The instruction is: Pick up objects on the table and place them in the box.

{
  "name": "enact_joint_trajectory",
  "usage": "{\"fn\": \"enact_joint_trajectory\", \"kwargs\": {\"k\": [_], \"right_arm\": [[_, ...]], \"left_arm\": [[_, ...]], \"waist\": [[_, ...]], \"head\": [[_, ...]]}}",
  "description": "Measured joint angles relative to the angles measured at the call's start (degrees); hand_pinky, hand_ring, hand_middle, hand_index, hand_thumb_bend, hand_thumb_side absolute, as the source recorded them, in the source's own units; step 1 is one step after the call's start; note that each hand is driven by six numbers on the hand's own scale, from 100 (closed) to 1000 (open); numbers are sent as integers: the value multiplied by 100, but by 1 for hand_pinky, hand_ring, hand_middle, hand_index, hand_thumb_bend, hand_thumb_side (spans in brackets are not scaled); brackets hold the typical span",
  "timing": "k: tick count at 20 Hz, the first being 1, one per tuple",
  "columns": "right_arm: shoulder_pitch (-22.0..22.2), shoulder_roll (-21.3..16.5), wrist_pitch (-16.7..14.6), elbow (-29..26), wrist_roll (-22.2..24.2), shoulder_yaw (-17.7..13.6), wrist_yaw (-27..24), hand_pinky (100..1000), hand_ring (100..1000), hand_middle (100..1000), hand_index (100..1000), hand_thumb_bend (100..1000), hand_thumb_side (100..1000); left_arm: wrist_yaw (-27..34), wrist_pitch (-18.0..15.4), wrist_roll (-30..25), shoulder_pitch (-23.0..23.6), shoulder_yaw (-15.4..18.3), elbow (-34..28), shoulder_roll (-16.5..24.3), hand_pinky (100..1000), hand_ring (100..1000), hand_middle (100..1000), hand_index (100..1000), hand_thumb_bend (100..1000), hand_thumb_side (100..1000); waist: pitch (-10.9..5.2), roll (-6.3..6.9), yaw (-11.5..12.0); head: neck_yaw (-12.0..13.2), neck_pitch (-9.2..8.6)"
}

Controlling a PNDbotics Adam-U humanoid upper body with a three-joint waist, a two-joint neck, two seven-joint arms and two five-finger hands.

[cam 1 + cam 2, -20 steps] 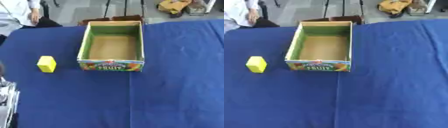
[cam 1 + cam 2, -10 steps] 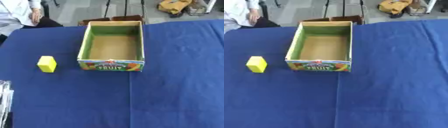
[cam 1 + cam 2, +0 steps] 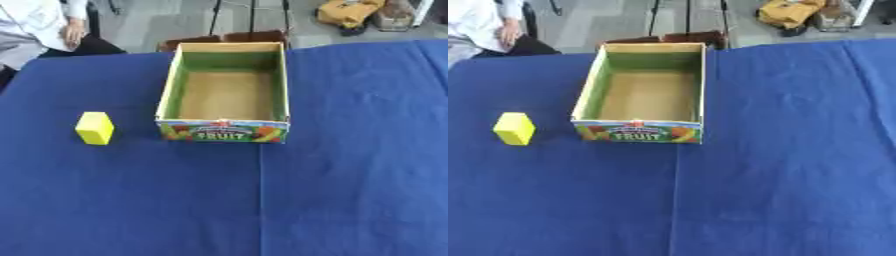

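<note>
A yellow block (image 3: 94, 128) stands upright on the blue tablecloth, left of the box and apart from it. The open cardboard box (image 3: 167, 92) has green inner walls, a brown floor and a fruit print with the word FRUIT on its near side; nothing lies inside it. Neither of my hands shows in either view.
The blue cloth (image 3: 350, 175) covers the whole table, with a seam running from the box toward the near edge. A seated person (image 3: 35, 25) is beyond the far left corner. A brown flap (image 3: 227, 38) sticks out behind the box, and bags lie on the floor beyond.
The silver and black left arm seen at the lower left edge a second ago has slid out of view. The block and the box have not moved.
</note>
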Motion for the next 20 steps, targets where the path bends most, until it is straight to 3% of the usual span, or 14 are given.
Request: {"fn": "enact_joint_trajectory", "kwargs": {"k": [2, 7, 10, 13, 16, 20], "right_arm": [[2, 0, 6, 0, 8, 5, -7, 697, 721, 651, 826, 100, 1000], [3, 1, 9, 0, 56, 36, -64, 698, 720, 649, 826, 100, 1000], [4, 1, 11, 0, 82, 36, -105, 698, 720, 649, 826, 100, 1000], [4, 1, 0, 0, 106, 41, -134, 698, 720, 649, 826, 100, 1000], [7, 1, -5, 0, 131, 60, -156, 699, 720, 647, 826, 100, 1000], [29, 1, -7, 0, 160, 71, -165, 700, 720, 641, 825, 100, 1000]], "left_arm": [[-178, 187, -186, -39, -189, 245, 242, 672, 860, 881, 1000, 100, 1000], [-1097, 1477, -1614, -340, -878, 259, 802, 693, 880, 902, 1000, 100, 1000], [-1283, 1758, -2426, -431, -1129, 152, 1024, 743, 913, 928, 1000, 100, 993], [-1279, 1556, -3079, -567, -1264, 158, 1262, 771, 930, 941, 1000, 100, 961], [-1230, 1120, -3620, -736, -1345, 362, 1504, 819, 965, 977, 1000, 100, 947], [-1180, 543, -4310, -982, -1399, 839, 1776, 863, 999, 1000, 1000, 267, 912]], "waist": [[0, 17, -27], [-2, 17, -84], [-3, 17, -116], [-3, 17, -139], [-3, 17, -163], [-3, 18, -187]], "head": [[27, 0], [80, 0], [100, 0], [121, -1], [126, -1], [127, -3]]}}
